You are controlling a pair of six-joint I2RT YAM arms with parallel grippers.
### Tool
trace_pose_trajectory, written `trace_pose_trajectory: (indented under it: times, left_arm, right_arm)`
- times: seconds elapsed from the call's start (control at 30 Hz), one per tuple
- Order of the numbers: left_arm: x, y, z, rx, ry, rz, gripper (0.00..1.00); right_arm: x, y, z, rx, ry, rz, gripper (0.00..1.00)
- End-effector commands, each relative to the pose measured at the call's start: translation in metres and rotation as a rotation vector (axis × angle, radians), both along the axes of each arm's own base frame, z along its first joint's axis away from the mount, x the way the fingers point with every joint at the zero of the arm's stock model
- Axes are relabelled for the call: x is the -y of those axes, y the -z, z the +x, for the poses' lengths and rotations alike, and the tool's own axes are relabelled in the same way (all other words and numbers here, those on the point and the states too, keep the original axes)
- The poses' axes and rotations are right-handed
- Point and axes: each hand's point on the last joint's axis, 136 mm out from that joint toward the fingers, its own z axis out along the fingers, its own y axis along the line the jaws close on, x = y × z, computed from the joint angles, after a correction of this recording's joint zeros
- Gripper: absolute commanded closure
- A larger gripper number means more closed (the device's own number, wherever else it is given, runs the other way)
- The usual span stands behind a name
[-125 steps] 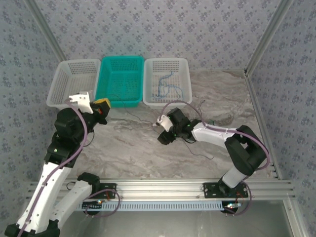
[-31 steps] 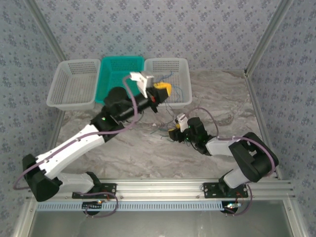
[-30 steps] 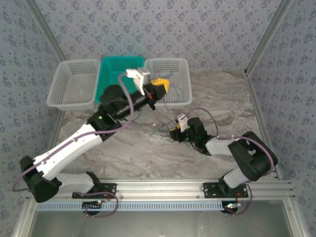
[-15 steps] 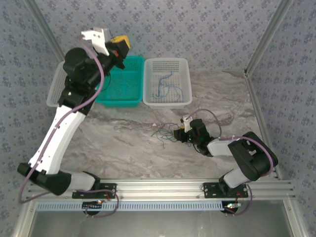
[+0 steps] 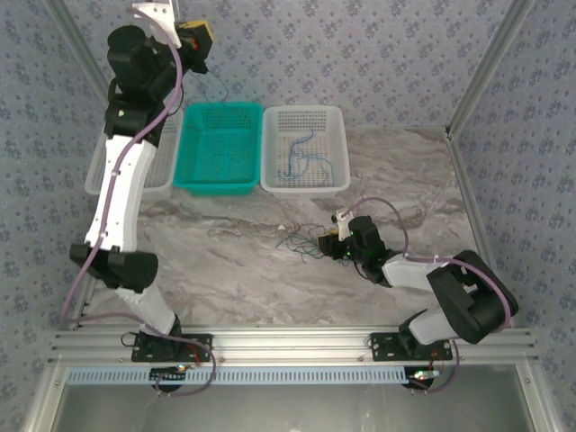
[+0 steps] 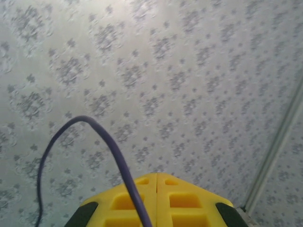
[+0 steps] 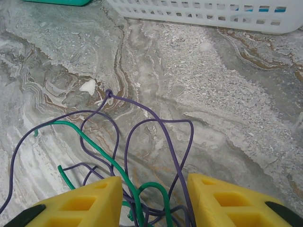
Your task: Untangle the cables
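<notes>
**Well apart: one arm high at the wall, the other low at the tangle**

Three open-mesh plastic baskets stand in a row at the far side of the grey marbled table (image 5: 225, 270). There is a white left basket (image 5: 171, 148), a teal middle basket (image 5: 220, 184) and a white right basket (image 5: 304, 187) with a few thin blue wires (image 5: 301, 157) lying in it. The tangle of thin purple, green and dark cables (image 5: 300, 241) lies on the bare marble in front of the white right basket, apart from it. Its right edge sits under the right gripper's fingers.

The left arm stands nearly upright and crosses over the white left basket. It holds the yellow-fingered left gripper (image 5: 196, 36) high against the flower-patterned wall (image 5: 360, 45). In the left wrist view the left gripper (image 6: 156, 178) has its pads pressed together. A thin purple wire (image 6: 116, 158) arcs across its front, and that wire is pinched between the pads.

The right arm is folded low, its forearm reaching left just above the table, with the right gripper (image 5: 329, 243) at the tangle. In the right wrist view the right gripper (image 7: 156, 189) has its jaws parted. Purple and green strands (image 7: 142, 137) run loosely between the yellow fingers, unsqueezed.
</notes>
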Motion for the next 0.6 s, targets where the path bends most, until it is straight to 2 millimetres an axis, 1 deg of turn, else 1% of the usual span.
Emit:
trace_pose_trajectory:
  times: [0.0,0.03,0.1,0.13,0.17,0.2,0.27,0.3,0.37,0.4,0.47,0.5,0.57]
  left_arm:
    - [-0.01,0.064,0.044,-0.217,-0.026,0.004,1.0]
    - [-0.012,0.08,0.054,-0.258,-0.038,0.01,0.98]
    - [-0.019,0.123,0.075,-0.359,-0.103,0.036,0.92]
    - [-0.022,0.139,0.082,-0.395,-0.129,0.049,0.9]
    - [-0.026,0.159,0.089,-0.436,-0.158,0.066,0.83]
    - [-0.031,0.177,0.094,-0.484,-0.189,0.075,0.7]
    - [-0.035,0.202,0.096,-0.558,-0.216,0.078,0.42]
    - [-0.036,0.209,0.095,-0.583,-0.219,0.077,0.31]
    - [-0.038,0.219,0.089,-0.626,-0.226,0.081,0.18]
    - [-0.04,0.221,0.085,-0.643,-0.236,0.09,0.16]
    - [-0.048,0.225,0.076,-0.67,-0.27,0.115,0.15]
    - [-0.052,0.224,0.071,-0.67,-0.29,0.119,0.14]
    - [-0.054,0.22,0.061,-0.653,-0.293,0.115,0.14]
  right_arm:
    - [0.004,-0.008,0.003,-0.005,0.032,0.011,0.58]
    - [0.004,-0.01,0.002,-0.005,0.033,0.013,0.58]
    - [0.005,-0.013,0.002,-0.002,0.035,0.018,0.58]
    - [0.005,-0.014,0.0,-0.002,0.033,0.017,0.58]
    - [0.006,-0.015,-0.001,0.0,0.033,0.017,0.57]
    - [0.007,-0.016,-0.002,0.0,0.033,0.014,0.57]
    - [0.009,-0.019,-0.003,0.006,0.034,0.008,0.57]
    - [0.011,-0.021,-0.004,0.01,0.037,0.006,0.56]
    - [0.013,-0.025,-0.005,0.016,0.041,0.004,0.55]
    - [0.014,-0.027,-0.006,0.02,0.043,0.006,0.55]
    - [0.014,-0.032,-0.006,0.028,0.044,0.011,0.54]
    - [0.015,-0.034,-0.005,0.034,0.047,0.014,0.54]
    - [0.015,-0.038,-0.005,0.043,0.048,0.018,0.54]
